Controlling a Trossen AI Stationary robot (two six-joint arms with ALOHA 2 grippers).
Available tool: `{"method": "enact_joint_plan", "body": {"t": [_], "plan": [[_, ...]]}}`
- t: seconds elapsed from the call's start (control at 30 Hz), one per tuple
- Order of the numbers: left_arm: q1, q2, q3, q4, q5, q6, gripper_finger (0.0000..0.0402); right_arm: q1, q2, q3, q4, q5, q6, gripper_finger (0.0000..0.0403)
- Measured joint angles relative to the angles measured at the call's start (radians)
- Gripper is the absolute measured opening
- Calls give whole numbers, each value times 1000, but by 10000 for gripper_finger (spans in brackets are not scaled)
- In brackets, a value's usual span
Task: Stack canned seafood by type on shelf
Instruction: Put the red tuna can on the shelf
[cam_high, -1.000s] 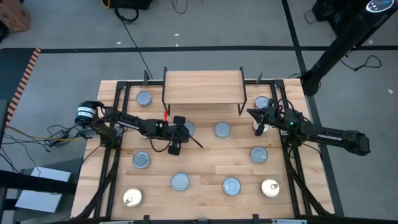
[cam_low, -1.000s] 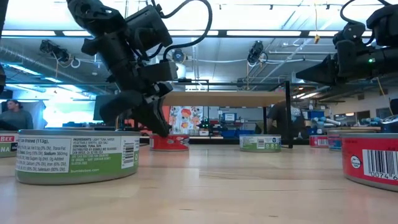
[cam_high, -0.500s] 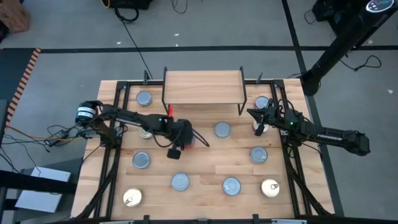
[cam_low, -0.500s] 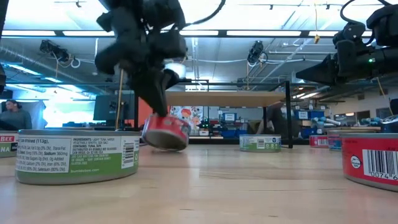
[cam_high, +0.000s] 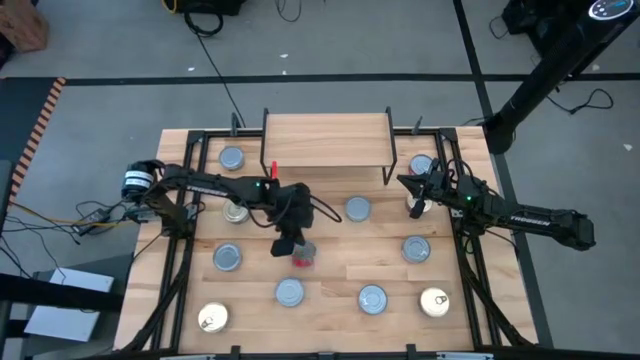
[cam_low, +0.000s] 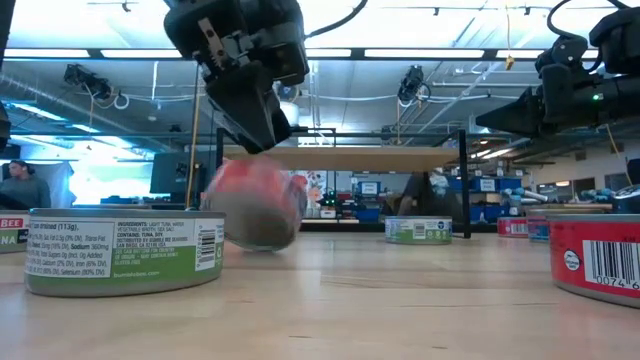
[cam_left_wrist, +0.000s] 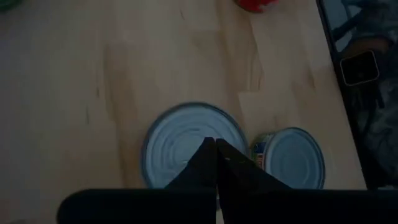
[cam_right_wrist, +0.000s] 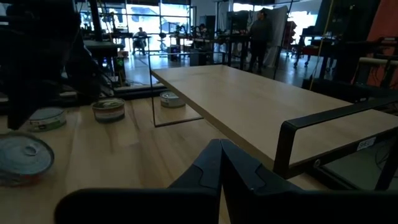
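A red-labelled tin (cam_high: 303, 257) lies on the tabletop near the middle, tipped and blurred in the low view (cam_low: 255, 205). My left gripper (cam_high: 291, 243) hangs just above it (cam_low: 264, 140), pointing steeply down. It is shut, with nothing between its fingers (cam_left_wrist: 215, 144). The shelf (cam_high: 325, 140) stands at the far edge with its board bare. My right gripper (cam_high: 403, 181) waits shut and level at the shelf's right end.
Silver-topped tins lie spread over the table (cam_high: 358, 209) (cam_high: 228, 257) (cam_high: 290, 292) (cam_high: 372, 298) (cam_high: 416, 249) (cam_high: 232, 158). Gold-topped ones lie at the near corners (cam_high: 213, 318) (cam_high: 434, 301). A green-labelled tin (cam_low: 125, 250) stands close to the low camera. Black frame rails (cam_high: 190, 230) run along both table sides.
My left gripper rose from the table with the red tin, swung toward the near edge and rolled its wrist. The tin tilted in the hold, came out of the fingers, and now sits tipped on the table below them.
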Motion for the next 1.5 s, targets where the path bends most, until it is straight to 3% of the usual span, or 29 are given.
{"method": "enact_joint_plan", "body": {"t": [0.2, 0.33, 0.57, 0.63, 0.9, 1.5], "plan": [[21, -1, -36, 11, 1, -5, 0, 0, 0, 0, 0, 0, 0, 19], [1, -9, -36, 6, 5, 92, 1, 0, 0, 0, 0, 0, 0, 19], [-138, -11, -41, -97, -232, 366, 29, 0, 0, 0, 0, 0, 0, 19], [-171, -11, -48, -98, -258, 395, 40, 0, 0, 0, 1, 0, 0, 19], [-208, -10, -48, -88, -285, 430, 68, 0, 0, 0, 4, 0, 0, 19], [-228, 51, -68, -68, -280, 632, 70, 0, 8, 0, 36, 1, 0, 19]]}}
